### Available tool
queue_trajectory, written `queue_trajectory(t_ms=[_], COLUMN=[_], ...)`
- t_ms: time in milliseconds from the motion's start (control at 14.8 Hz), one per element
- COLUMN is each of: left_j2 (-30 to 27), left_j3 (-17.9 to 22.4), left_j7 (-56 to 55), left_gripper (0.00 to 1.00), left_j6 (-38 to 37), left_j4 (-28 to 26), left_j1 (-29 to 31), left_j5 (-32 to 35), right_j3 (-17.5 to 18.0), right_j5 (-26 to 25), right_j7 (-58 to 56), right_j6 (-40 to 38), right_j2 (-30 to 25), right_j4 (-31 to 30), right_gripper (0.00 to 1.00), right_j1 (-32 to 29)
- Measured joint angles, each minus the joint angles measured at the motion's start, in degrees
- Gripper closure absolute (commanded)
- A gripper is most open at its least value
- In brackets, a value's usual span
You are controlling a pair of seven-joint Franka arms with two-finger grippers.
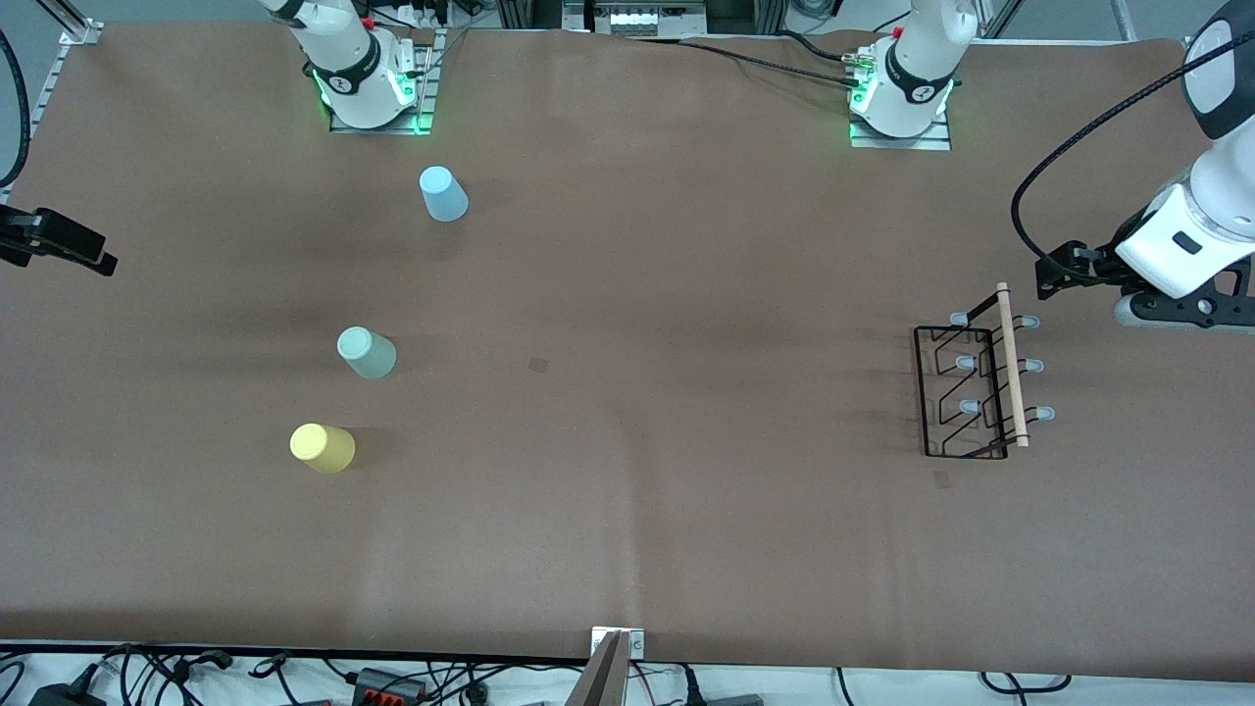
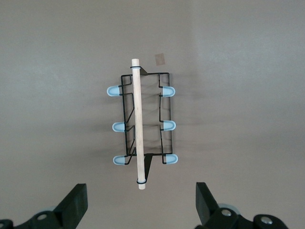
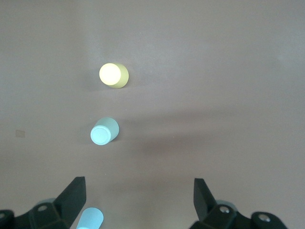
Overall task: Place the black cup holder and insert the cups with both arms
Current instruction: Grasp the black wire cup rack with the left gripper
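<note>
Tools are both open and empty, so the left tool should come straight down and pinch the black cup holder by its wooden rod.

A robotics lab; two bolted arm bases on a brown-covered table; aluminium framing; loose cables.

a brown table cover with cables along its near edge.
</note>
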Motion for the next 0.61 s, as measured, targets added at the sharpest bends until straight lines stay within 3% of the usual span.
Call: queue_trajectory(t_ms=[610], left_j2=[-0.04], left_j3=[0.00], left_j7=[1.25], left_gripper=[0.00], left_j6=[0.00], left_j4=[0.00], left_j1=[0.27], left_j5=[-0.03], right_j3=[0.02], right_j5=[0.00], right_j7=[0.00], right_j6=[0.00], right_j2=[-0.03], right_j4=[0.00], right_gripper=[0.00], right_j1=[0.00])
